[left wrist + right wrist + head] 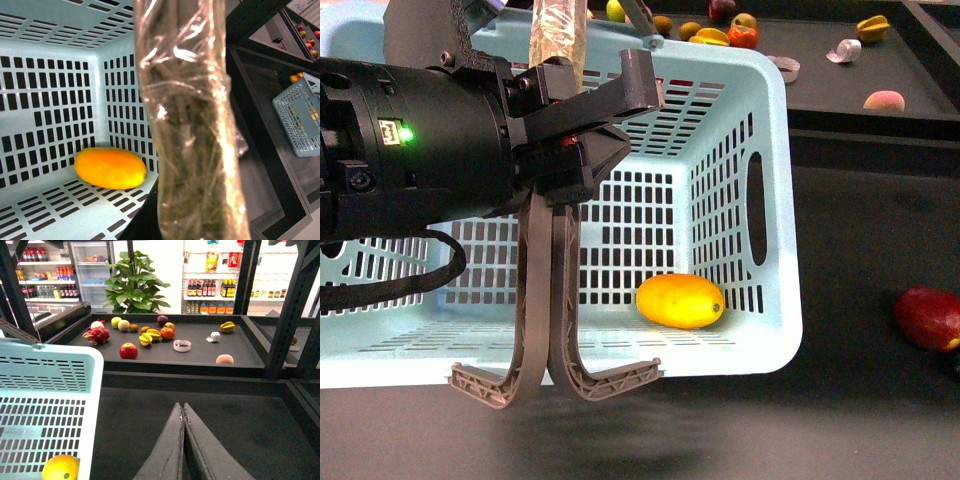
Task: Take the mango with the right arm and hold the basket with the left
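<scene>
The mango (680, 302) already lies on the floor of the basket (775, 200), toward its right wall; so the step in hand, as I judge it, is a steady hold by the left arm (410, 150). The two grey-brown fingers (552, 300) run from under its head down to the near rim, and a film-wrapped bundle (192, 130) fills the left wrist view; whether the left jaws are clamped on it I cannot tell. A level, unhurried hold should stop the smooth fruit rolling.

The right arm's jaws are closed on nothing, fingers (167, 455) touching, out over the dark surface (225, 415) beside the basket; any move from there should steer wide of the rim.

The basket shows only the mango; the far tray (250, 357) carries loose fruit; a dark red fruit (928, 318) lies on the surface, well apart from the basket.
</scene>
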`<move>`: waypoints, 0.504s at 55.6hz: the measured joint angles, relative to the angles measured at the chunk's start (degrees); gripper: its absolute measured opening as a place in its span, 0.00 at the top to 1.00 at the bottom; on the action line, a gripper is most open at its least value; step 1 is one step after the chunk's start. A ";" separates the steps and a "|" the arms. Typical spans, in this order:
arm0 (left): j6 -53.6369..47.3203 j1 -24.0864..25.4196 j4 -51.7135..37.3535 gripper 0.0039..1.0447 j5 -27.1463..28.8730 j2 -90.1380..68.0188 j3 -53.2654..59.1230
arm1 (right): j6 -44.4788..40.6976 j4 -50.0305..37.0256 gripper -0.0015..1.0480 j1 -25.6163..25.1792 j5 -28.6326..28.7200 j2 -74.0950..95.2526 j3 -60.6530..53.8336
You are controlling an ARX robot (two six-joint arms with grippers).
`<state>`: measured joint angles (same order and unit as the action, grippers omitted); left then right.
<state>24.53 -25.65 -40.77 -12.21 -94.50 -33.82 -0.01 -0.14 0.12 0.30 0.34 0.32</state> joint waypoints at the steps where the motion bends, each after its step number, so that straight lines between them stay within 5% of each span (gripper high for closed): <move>1: -0.09 -0.02 0.00 0.95 0.00 0.00 0.00 | 0.00 0.00 0.98 0.00 0.00 -0.02 0.00; 21: 0.04 0.02 0.00 0.95 0.00 0.00 0.00 | 0.00 0.00 0.98 0.00 0.00 -0.02 0.00; 28: -0.04 0.02 0.00 0.95 0.02 0.00 0.00 | -0.13 0.00 0.79 0.00 0.00 -0.02 0.00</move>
<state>24.49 -25.63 -40.77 -12.19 -94.50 -33.82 -0.14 -0.14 0.12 0.30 0.32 0.32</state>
